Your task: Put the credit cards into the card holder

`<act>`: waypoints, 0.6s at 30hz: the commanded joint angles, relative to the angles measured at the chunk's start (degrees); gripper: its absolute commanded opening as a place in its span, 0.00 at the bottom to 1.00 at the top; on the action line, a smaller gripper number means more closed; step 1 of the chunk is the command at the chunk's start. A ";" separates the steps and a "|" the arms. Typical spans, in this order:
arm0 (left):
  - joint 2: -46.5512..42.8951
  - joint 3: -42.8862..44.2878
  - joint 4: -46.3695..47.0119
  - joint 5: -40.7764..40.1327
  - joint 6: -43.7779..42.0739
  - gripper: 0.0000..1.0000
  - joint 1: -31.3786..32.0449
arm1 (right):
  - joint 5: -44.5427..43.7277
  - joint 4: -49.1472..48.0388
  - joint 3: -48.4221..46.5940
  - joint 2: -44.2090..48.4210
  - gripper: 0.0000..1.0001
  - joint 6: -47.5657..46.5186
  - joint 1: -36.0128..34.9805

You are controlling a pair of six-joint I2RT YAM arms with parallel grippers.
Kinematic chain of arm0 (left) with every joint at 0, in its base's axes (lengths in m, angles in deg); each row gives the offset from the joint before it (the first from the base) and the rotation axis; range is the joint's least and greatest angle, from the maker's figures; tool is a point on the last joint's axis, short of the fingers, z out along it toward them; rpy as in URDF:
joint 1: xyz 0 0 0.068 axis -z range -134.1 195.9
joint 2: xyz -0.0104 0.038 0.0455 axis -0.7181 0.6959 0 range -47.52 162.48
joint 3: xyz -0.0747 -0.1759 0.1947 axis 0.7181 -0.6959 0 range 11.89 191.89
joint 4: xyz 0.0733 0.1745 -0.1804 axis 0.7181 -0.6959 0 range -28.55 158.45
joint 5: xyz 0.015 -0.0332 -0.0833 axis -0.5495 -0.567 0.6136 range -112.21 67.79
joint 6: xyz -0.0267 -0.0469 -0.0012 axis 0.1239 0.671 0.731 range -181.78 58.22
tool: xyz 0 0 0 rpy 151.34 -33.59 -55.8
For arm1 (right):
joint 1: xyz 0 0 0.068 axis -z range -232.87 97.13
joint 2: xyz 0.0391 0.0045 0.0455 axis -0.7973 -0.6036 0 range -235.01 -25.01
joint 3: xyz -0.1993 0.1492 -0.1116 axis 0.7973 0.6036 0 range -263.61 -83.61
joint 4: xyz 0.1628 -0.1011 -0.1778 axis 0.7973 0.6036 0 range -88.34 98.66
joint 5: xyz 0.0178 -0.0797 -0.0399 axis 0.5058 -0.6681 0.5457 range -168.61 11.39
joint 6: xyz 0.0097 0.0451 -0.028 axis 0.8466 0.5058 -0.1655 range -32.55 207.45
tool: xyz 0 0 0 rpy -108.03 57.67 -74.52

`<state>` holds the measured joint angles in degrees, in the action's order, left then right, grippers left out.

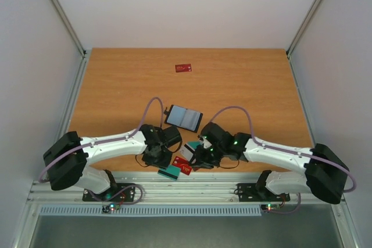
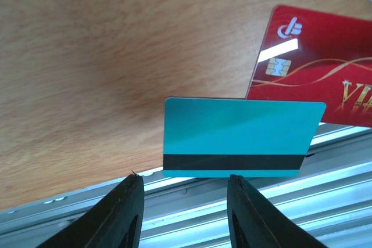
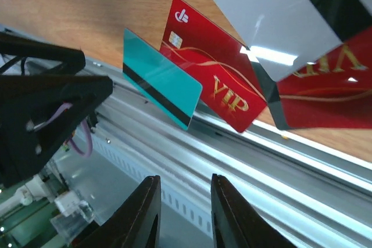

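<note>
The card holder (image 1: 183,118) lies open on the table, black with a pale bluish-grey inside. A teal card with a dark stripe (image 2: 244,137) (image 3: 160,85) (image 1: 168,172) hangs over the table's near edge. A red VIP card (image 2: 314,68) (image 3: 212,88) (image 1: 183,165) lies beside it. In the right wrist view a white-grey card (image 3: 273,15) overlaps a second red card (image 3: 325,100). My left gripper (image 2: 183,187) (image 1: 164,160) is open just short of the teal card, holding nothing. My right gripper (image 3: 183,184) (image 1: 195,156) is open over the metal rail, nothing between its fingers.
Another red card (image 1: 183,68) lies alone at the far middle of the table. A ribbed metal rail (image 2: 290,201) (image 3: 261,166) runs along the near edge below the cards. The two wrists sit close together there.
</note>
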<state>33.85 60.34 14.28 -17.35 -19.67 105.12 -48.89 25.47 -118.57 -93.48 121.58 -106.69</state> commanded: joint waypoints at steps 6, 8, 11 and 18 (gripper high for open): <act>1.17 -3.22 6.91 5.87 -4.86 0.40 -1.89 | -9.73 -14.72 -1.42 -12.34 0.32 13.57 -9.45; 1.22 -4.28 7.96 6.49 -5.21 0.40 -2.61 | -10.54 -16.15 -1.56 -14.01 0.33 15.14 -10.63; 1.29 -5.46 8.35 6.36 -5.82 0.39 -3.73 | -11.30 -18.26 -1.73 -16.22 0.34 16.56 -12.03; 2.11 -7.50 10.67 7.04 -7.08 0.38 -6.57 | -12.20 -20.86 -1.99 -19.68 0.36 18.83 -14.01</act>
<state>34.79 53.84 22.01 -11.49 -25.09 99.79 -58.73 7.33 -118.96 -111.91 137.67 -119.61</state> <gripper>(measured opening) 0.382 0.356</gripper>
